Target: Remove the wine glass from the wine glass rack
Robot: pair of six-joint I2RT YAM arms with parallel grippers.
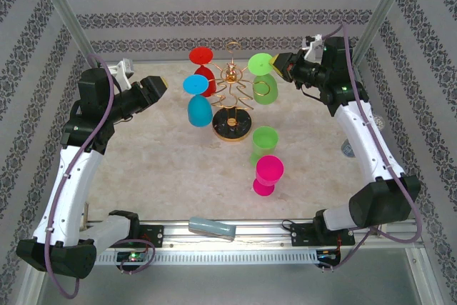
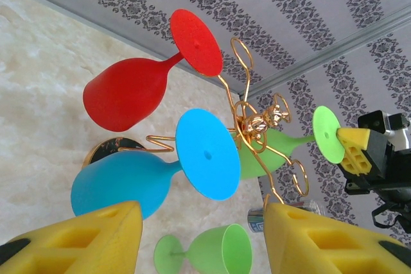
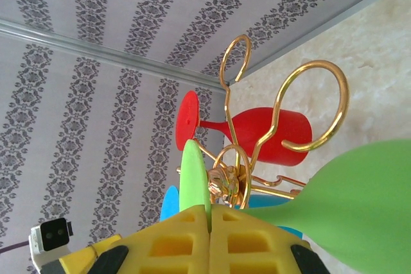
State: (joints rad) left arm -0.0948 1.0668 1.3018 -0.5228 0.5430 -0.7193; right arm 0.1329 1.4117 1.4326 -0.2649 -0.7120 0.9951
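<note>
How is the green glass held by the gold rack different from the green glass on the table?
The held green wine glass is upside down, off its hook on the wine glass rack; the standing green wine glass sits upright on the table. The right gripper pinches the held one's foot; no gripper touches the standing one. Both are light green stemmed glasses.

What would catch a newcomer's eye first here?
The gold wine glass rack mid-table, hung with a red glass and a blue glass. The right gripper is shut on a green wine glass's foot, while the open left gripper faces the blue glass.
</note>
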